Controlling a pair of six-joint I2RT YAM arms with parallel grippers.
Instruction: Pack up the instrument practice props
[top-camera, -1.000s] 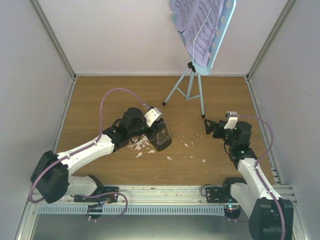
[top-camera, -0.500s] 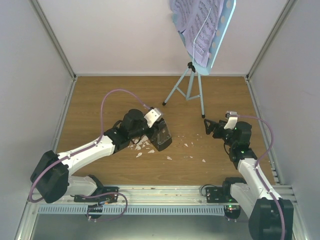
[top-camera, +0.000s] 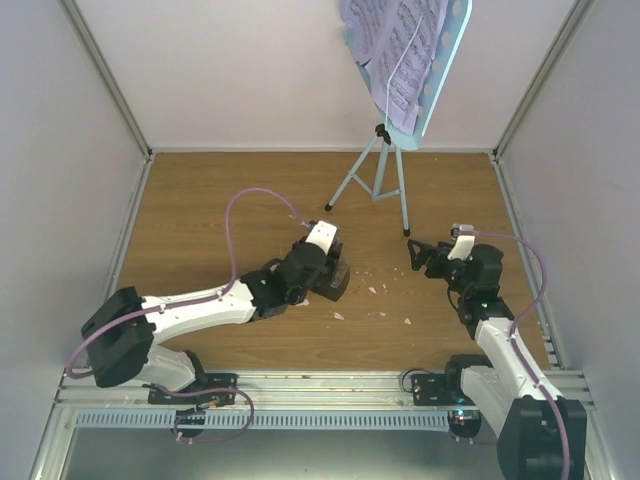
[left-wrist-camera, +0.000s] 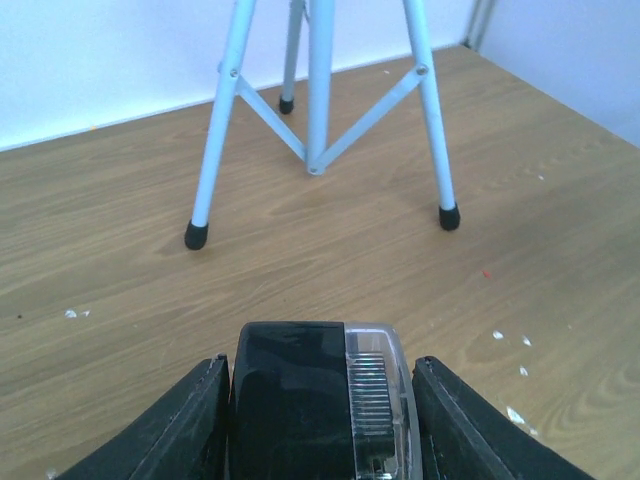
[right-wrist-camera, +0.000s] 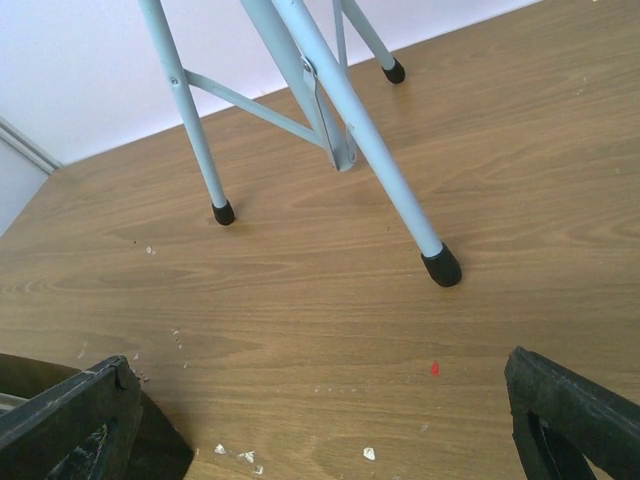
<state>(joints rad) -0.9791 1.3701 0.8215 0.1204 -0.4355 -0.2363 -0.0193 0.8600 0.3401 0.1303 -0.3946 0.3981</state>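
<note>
On the wooden desk (top-camera: 200, 200), left pincer (left-wrist-camera: 318, 368) clamps small black pyramid metronome (left-wrist-camera: 295, 400); right pincer (right-wrist-camera: 318, 370) gapes empty; light blue tripod stand (left-wrist-camera: 318, 80), lilac sheet-music pages (top-camera: 385, 50) unpacked.

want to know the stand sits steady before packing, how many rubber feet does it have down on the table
3. On the music stand, seen from the left wrist: front-left foot, front-right foot and rear foot, all on the table. None looks hidden.

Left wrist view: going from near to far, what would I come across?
Metronome held in the left hand → stand's front feet → back foot → wall.
</note>
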